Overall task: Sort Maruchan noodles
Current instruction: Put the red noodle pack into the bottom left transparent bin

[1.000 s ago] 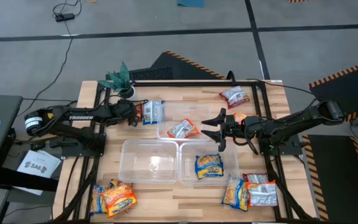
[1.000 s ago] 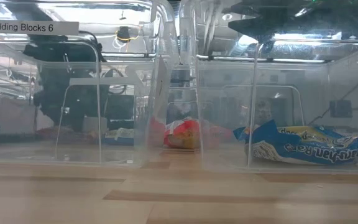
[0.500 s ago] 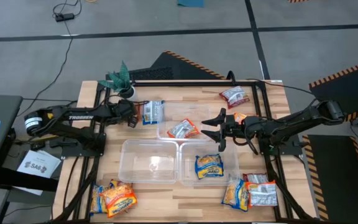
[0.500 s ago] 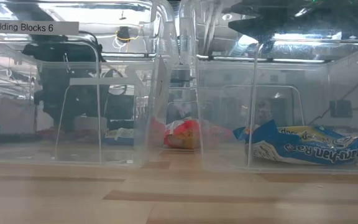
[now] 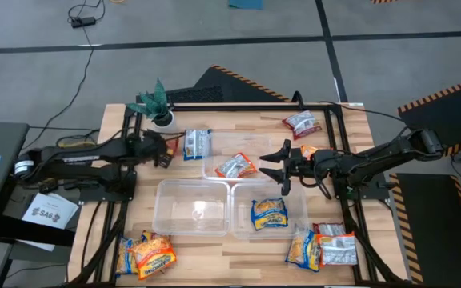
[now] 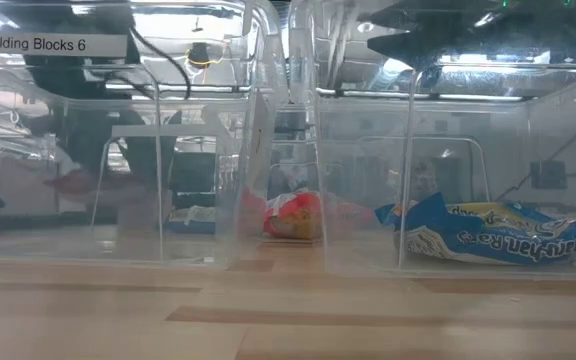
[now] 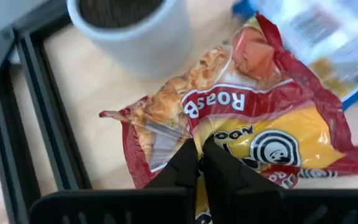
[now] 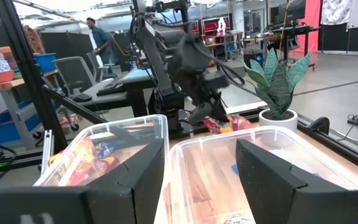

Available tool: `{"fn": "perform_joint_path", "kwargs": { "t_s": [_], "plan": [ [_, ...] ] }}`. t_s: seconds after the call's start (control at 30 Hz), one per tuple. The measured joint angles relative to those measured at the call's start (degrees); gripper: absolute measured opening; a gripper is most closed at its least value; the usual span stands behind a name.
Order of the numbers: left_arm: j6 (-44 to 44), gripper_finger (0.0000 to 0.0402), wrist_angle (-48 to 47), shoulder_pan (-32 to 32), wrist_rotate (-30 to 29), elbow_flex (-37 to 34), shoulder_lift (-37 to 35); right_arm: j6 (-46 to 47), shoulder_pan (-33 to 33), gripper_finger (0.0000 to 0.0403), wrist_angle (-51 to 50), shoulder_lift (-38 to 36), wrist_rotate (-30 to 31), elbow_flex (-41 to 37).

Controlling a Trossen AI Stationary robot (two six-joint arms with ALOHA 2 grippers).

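A red-and-yellow Maruchan noodles packet (image 7: 260, 118) is at the table's far left, beside the white plant pot (image 7: 135, 31) and a blue packet (image 5: 197, 142). My left gripper (image 5: 166, 152) is shut on it. My right gripper (image 5: 282, 168) hovers open at the right end of the far clear tub (image 5: 214, 170), with nothing between its fingers. That tub holds an orange packet (image 5: 236, 166). The near right tub (image 5: 298, 228) holds a blue-and-yellow packet (image 5: 269, 214). The near left tub (image 5: 166, 220) has no packet in it. My left gripper pinches the red-and-yellow packet's wrapper (image 7: 219, 140) between its two fingertips, near the middle of its printed face. The fingers come slanting down from the table's left side. In the right wrist view the packet (image 8: 227, 123) hangs just below the fingers, tilted.
More packets lie around. A red-and-white one (image 5: 301, 122) and an orange one (image 5: 309, 150) are at the far right. There is a pile (image 5: 146, 254) at the near left and another (image 5: 322, 246) at the near right. A black frame (image 5: 122, 160) runs along the table's sides.
My left gripper has shut on the red-and-yellow packet. It has then drawn back a little toward the table's left edge and risen, taking the packet with it. My right arm has kept still.
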Motion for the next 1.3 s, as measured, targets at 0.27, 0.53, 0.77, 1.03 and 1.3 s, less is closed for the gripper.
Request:
{"fn": "perform_joint_path", "kwargs": {
  "t_s": [0.27,0.53,0.77,1.03,1.3],
  "plan": [
    [2.97,0.0,3.55,-5.22,-5.08,0.08,-9.07,0.0,0.0,0.0219,0.0,0.0,0.09,0.0],
    [7.49,0.0,10.66,-11.87,-7.1,0.13,-12.94,0.0,0.0,0.0219,0.0,0.0,0.66,0.0],
    [14.29,0.0,22.32,-18.92,-7.19,0.16,-13.04,-0.02,0.0,0.0219,0.0,0.0,1.11,0.0],
    [24.49,0.0,36.41,-30.97,-3.14,0.24,-13.04,-0.02,-0.02,0.0219,0.0,0.0,1.11,0.0],
    [32.59,0.0,41.26,-44.23,12.44,0.26,-13.04,-0.02,0.0,0.0219,0.0,0.0,1.11,0.0]
  ]
}}
